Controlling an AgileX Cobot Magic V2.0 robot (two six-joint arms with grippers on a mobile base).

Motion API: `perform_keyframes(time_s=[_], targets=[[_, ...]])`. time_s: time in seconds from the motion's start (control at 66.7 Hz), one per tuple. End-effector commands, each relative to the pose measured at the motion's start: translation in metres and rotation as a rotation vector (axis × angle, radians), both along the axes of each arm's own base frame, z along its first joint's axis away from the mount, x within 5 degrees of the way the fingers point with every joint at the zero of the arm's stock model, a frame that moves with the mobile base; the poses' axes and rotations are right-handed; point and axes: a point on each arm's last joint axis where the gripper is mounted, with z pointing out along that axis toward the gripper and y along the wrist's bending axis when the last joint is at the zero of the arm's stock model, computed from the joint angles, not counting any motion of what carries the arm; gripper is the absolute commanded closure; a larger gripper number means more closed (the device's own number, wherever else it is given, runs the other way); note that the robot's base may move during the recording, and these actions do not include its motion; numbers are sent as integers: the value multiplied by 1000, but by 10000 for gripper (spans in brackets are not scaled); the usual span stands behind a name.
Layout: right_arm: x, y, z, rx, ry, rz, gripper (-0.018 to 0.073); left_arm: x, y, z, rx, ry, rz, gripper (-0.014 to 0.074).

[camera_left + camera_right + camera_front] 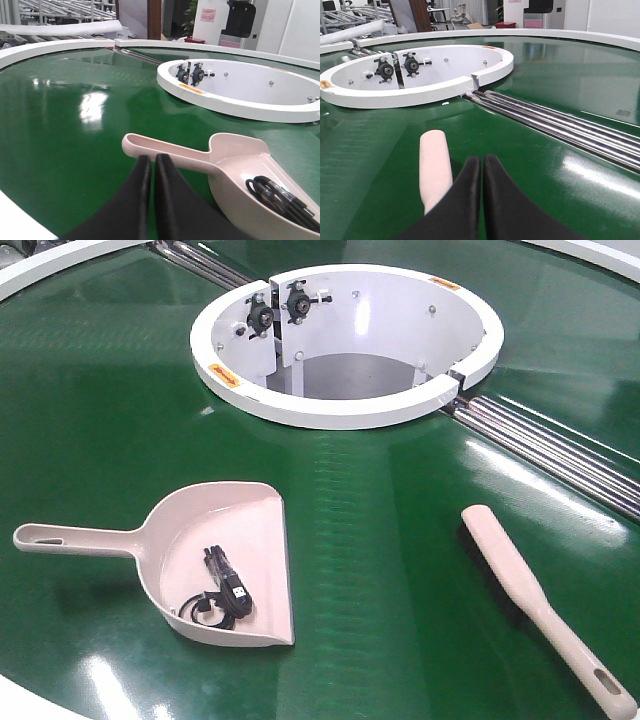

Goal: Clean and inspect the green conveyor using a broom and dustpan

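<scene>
The green conveyor (400, 540) fills all three views. On it at the front left lies the pale dustpan (190, 530) with a black cable bundle (222, 590) inside, its handle pointing left. The beige broom (520, 585) lies at the front right, bristles down, handle toward the near edge. In the left wrist view my left gripper (152, 159) is shut with nothing in it, its tips just short of the dustpan handle (165, 148). In the right wrist view my right gripper (483, 159) is shut and empty, with the broom head (435, 162) just to its left. Neither gripper shows in the front view.
A white ring-shaped opening (345, 415) with bearing blocks (280, 308) sits at mid-belt. Steel rollers (560, 455) run out from it to the right at a seam. The white outer rim (45, 50) bounds the belt; racks and equipment stand beyond.
</scene>
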Motion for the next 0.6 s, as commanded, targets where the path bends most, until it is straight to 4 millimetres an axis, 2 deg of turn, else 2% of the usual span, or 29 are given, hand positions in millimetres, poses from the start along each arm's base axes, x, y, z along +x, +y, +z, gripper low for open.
perform_keyframes(time_s=[0.0,0.584], targets=[[0,0,0,1,-70,-4,569,0,0,-4,-19,-49,-3,603],[0,0,0,1,-69,-4,569,0,0,-4,-19,-49,-3,603]])
